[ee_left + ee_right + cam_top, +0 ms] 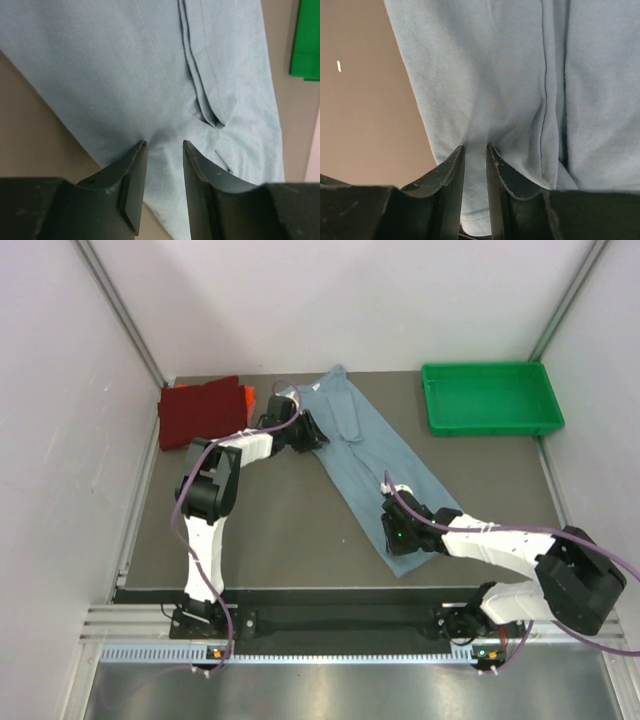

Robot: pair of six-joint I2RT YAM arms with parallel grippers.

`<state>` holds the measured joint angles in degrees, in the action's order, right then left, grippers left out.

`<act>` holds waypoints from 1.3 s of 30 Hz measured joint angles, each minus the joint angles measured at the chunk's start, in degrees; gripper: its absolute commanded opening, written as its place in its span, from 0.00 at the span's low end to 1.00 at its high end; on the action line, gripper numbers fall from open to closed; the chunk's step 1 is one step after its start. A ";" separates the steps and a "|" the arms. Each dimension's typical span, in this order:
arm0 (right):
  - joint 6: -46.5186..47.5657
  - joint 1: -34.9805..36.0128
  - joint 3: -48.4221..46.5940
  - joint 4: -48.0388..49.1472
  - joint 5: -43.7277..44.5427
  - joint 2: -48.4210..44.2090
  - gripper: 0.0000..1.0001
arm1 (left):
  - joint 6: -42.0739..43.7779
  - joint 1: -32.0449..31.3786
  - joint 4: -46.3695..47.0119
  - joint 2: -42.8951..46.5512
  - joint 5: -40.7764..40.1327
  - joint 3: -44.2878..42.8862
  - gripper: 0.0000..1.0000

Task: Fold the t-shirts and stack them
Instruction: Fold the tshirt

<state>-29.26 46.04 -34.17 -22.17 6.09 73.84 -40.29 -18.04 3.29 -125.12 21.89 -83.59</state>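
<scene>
On table | left fingers: narrow, pinching grey-blue t-shirt | right fingers: narrower, pinching it too

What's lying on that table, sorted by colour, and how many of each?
grey-blue shirt: 1
dark red shirt: 1
orange shirt: 1
green tray: 1
Total: 4

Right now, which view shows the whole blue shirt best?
Top external: the blue shirt shows end to end, a long folded strip lying diagonally. The left wrist view gives only a close patch with seams and a pucker, and the right wrist view only a close patch near one edge.
</scene>
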 measured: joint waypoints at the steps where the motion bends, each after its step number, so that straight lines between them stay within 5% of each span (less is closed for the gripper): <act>1: -0.57 0.26 0.22 0.15 0.35 -0.28 0.25 | 0.39 -0.07 -0.63 0.11 -0.81 -0.17 0.41; 16: -5.77 4.07 -1.90 -4.35 4.81 -3.21 0.34 | 6.49 0.44 -12.70 4.22 -1.88 -2.91 0.45; 23: -4.11 4.04 -13.18 -9.51 8.96 -8.15 0.36 | 3.72 -1.14 -12.90 20.28 -1.95 11.67 0.44; 31: -0.11 2.29 -22.36 -13.42 11.74 -15.30 0.37 | -8.55 -18.27 -5.88 33.33 -7.85 34.27 0.50; 39: 3.23 1.66 -24.02 -14.99 11.65 -19.85 0.37 | -20.98 -34.56 -1.84 34.58 -20.85 36.13 0.52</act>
<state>-26.02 47.70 -58.19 -37.17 17.74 54.00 -61.28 -52.60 1.45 -90.54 1.04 -47.46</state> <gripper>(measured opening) 0.367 0.518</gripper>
